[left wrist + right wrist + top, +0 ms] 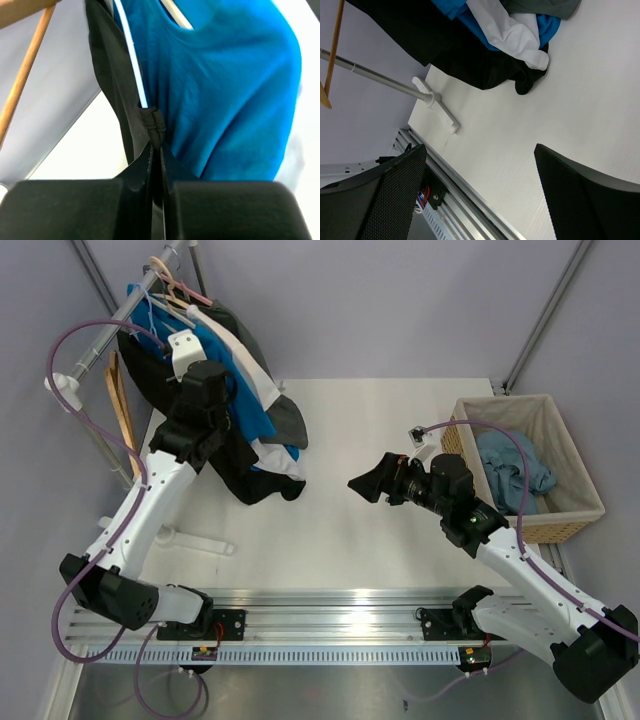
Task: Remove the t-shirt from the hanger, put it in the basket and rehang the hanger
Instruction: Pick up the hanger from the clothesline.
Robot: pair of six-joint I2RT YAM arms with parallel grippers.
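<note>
Clamping my left pincer (156,146) tight on the rolled hem of the black t-shirt (107,60), I sit at ten o'clock on the desk (380,540), where it hangs off the rail (125,315) below the hangers (172,288), touching a blue shirt (225,90). Its tail lies heaped on the desk with white cloth (507,32). My right pincer (480,150) hovers near the desk's middle, pointing toward nine o'clock, fingers spread wide apart, gripping nothing.

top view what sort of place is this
Probably a robotics lab cell for laundry tasks: a clothes rail hung with garments, a wicker basket, and a white table.
</note>
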